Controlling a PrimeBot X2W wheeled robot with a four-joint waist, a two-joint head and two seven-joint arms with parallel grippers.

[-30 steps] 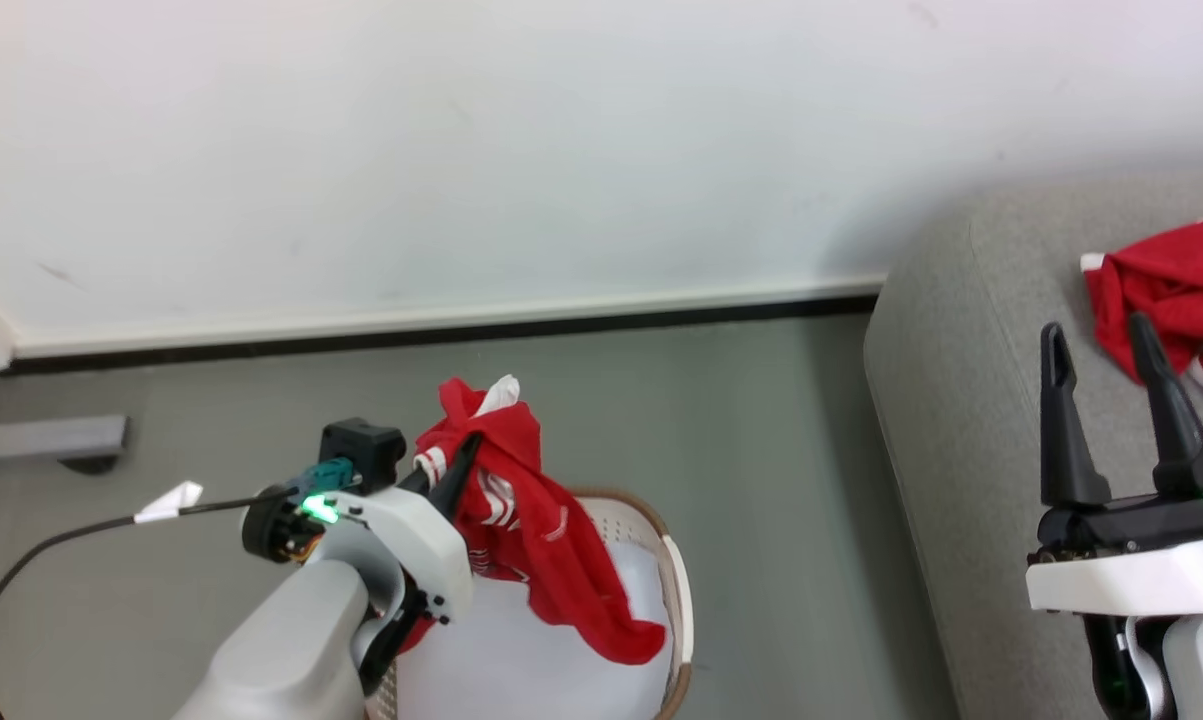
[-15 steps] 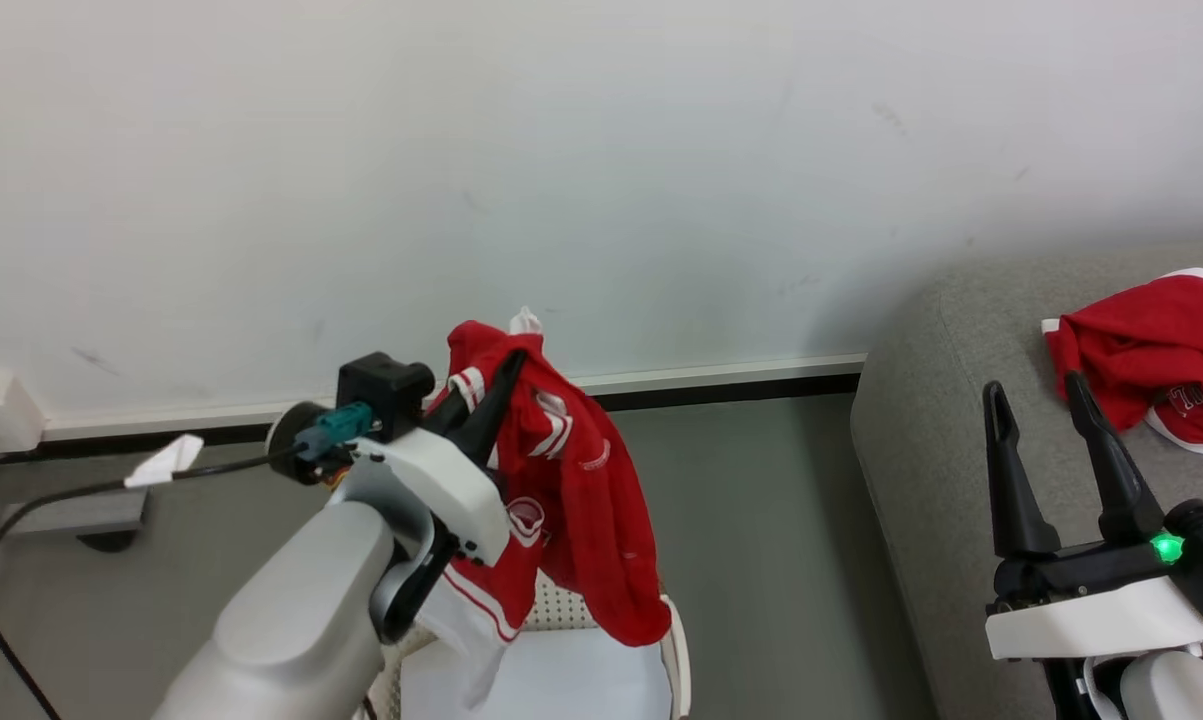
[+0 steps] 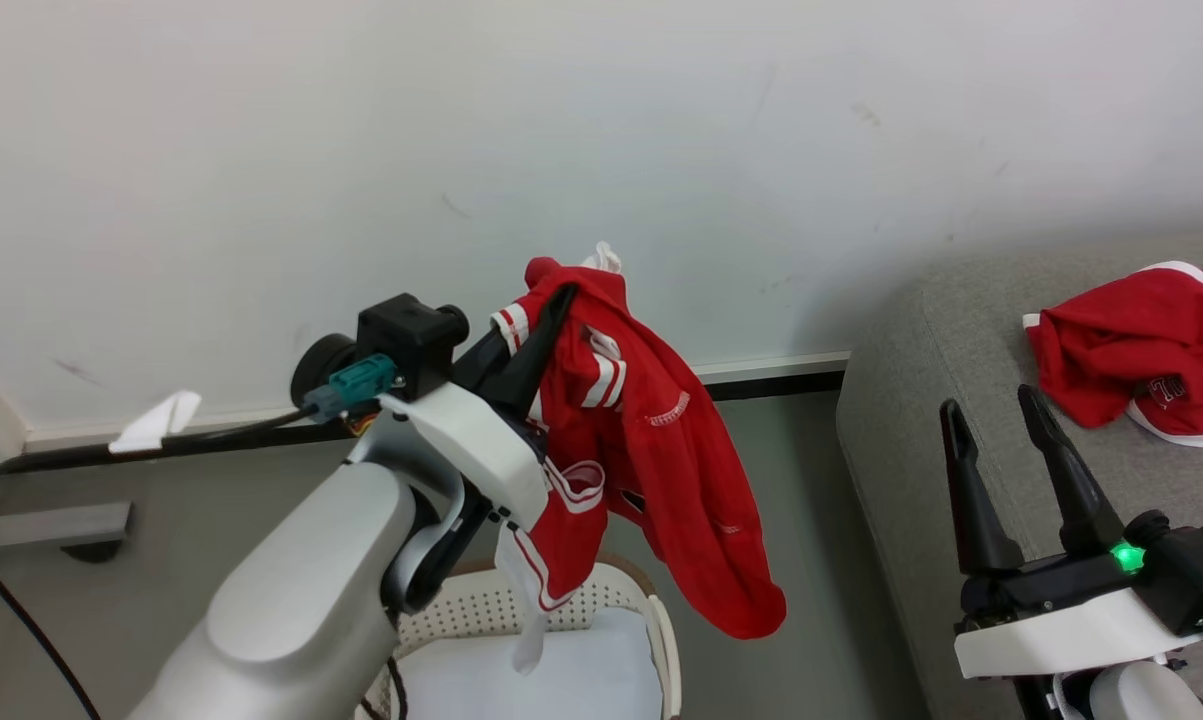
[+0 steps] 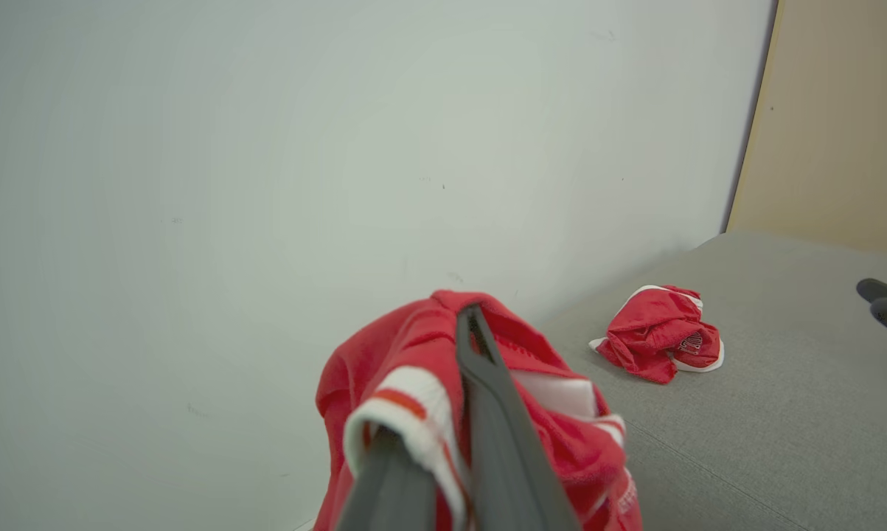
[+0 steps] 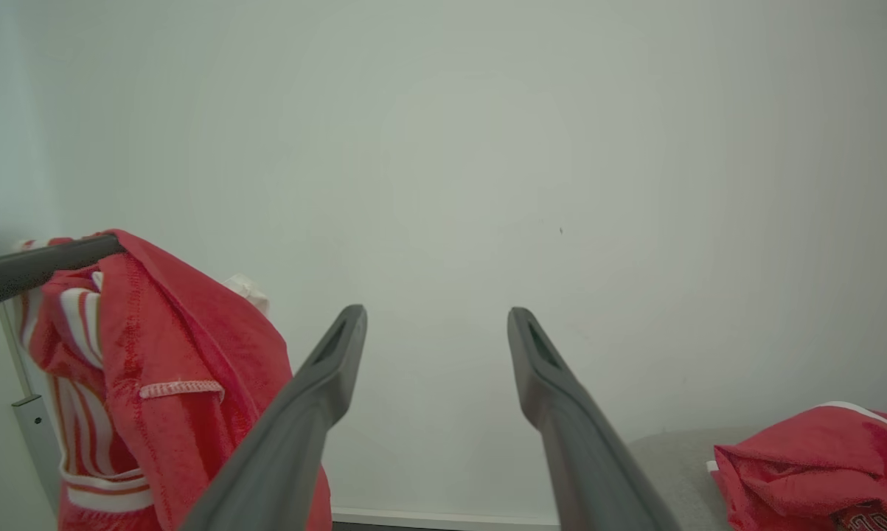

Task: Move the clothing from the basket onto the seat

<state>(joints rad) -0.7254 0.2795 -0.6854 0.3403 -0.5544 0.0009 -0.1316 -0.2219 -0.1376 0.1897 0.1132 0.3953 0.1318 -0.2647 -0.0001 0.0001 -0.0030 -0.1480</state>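
Lifted higher over the basket [image 3: 664, 640] than a second ago, the striped red garment [image 3: 661, 440] now hangs mostly above the brown rim, where before its lower folds lay on the white pad; the head camera has tilted up too, so part of the shift is the view's own. The left gripper [image 3: 558, 303] is clamped on the garment's top edge: in the left wrist view its two dark fingers sit close together with a white-and-red band pinched between them. From that grip the cloth drapes down and to the right of the basket, its red tail ending beside the basket's right handle. A white-trimmed strip dangles over the white pad [image 3: 591, 685] inside the basket; whether it touches the pad cannot be told. Right of the basket, well apart from it across grey floor [image 3: 811, 520], stands the grey seat [image 3: 891, 450]. A crumpled red jersey [image 3: 1121, 350] with white trim lies on the seat, on the side far from the basket. The right gripper [image 3: 989, 400] hovers over the seat's near edge, between the basket and the jersey, its fingers spread apart and holding nothing. Behind the basket runs a white wall [image 3: 361, 130] with a pale skirting [image 3: 776, 362] over a dark strip, and a black cable [image 3: 241, 430] with a white tag trails from the left wrist off to the left of the basket
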